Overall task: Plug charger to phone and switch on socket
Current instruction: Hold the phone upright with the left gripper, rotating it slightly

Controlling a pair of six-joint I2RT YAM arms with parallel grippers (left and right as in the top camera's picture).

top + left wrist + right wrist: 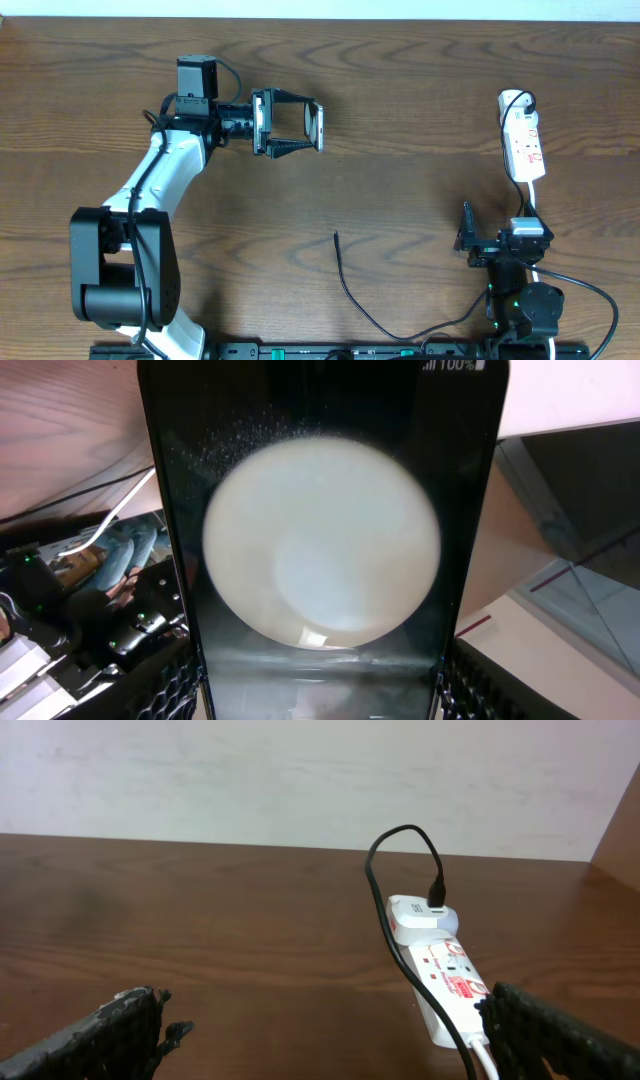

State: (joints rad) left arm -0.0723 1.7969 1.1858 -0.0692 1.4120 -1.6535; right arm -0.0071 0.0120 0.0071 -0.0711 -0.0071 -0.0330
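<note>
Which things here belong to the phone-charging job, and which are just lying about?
Job: phone, held in the left gripper; charger cable; power strip; right gripper, open.
Lying about: nothing I can see besides the table itself.

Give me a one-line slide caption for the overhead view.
Left gripper holds the phone, charger cable lies loose on the table, right gripper sits open near the power strip.
</note>
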